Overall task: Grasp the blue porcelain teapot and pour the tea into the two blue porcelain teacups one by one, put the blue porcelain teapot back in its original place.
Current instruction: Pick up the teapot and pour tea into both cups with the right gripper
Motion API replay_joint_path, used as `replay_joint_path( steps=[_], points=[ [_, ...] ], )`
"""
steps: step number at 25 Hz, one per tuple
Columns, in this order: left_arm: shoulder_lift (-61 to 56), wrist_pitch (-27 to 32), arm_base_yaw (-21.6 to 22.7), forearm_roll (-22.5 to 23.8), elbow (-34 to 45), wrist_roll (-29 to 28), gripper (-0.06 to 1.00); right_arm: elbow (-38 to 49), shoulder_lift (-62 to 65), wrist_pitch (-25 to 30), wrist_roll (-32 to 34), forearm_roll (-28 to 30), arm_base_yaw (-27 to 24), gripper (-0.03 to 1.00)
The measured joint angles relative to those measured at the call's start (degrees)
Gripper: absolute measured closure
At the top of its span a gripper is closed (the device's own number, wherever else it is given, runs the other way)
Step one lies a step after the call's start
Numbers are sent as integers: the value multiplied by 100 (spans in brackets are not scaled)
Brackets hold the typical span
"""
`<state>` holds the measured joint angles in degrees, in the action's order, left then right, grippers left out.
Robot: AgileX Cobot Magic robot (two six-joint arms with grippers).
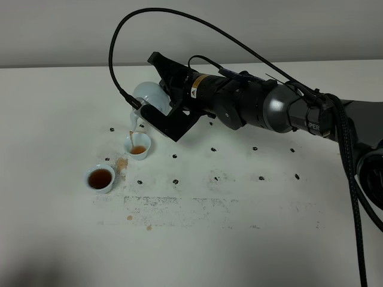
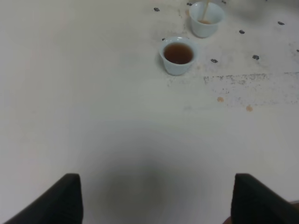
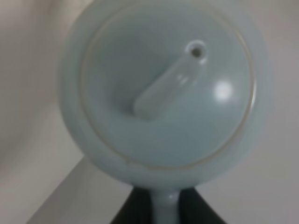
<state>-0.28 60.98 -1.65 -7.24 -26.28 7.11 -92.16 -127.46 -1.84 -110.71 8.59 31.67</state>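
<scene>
Your right arm reaches in from the surface's [image 1: 251,239] right edge and past its middle, with the wrist rolled over. The right gripper [image 1: 160,113] is clamped on the handle of the one blue porcelain teapot [image 1: 148,94], which is tipped spout-down in the air. A thin stream of tea [image 1: 133,122] falls into the second teacup [image 1: 139,145] of two. The first teacup [image 1: 100,178], nearer the left edge, already holds tea. Your left gripper [image 2: 156,200] hovers over bare surface, fingers spread wide, holding nothing.

There is one blue porcelain teapot [image 1: 149,94] and two blue porcelain teacups [image 1: 100,178] [image 1: 139,145], on one table [image 1: 269,239].
</scene>
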Motion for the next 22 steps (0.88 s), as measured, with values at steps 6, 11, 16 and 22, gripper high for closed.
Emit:
replay_joint_path(
  steps=[6, 11, 16, 22],
  points=[
    [0, 0, 0, 0, 0, 0, 31, 0, 0, -5, -97, 0, 0, 93],
    [0, 0, 0, 0, 0, 0, 31, 0, 0, -5, -197, -1, 0, 93],
    [0, 0, 0, 0, 0, 0, 31, 0, 0, -5, -248, -1, 0, 93],
    [0, 0, 0, 0, 0, 0, 31, 0, 0, -18, -259, -1, 0, 93]
  ],
)
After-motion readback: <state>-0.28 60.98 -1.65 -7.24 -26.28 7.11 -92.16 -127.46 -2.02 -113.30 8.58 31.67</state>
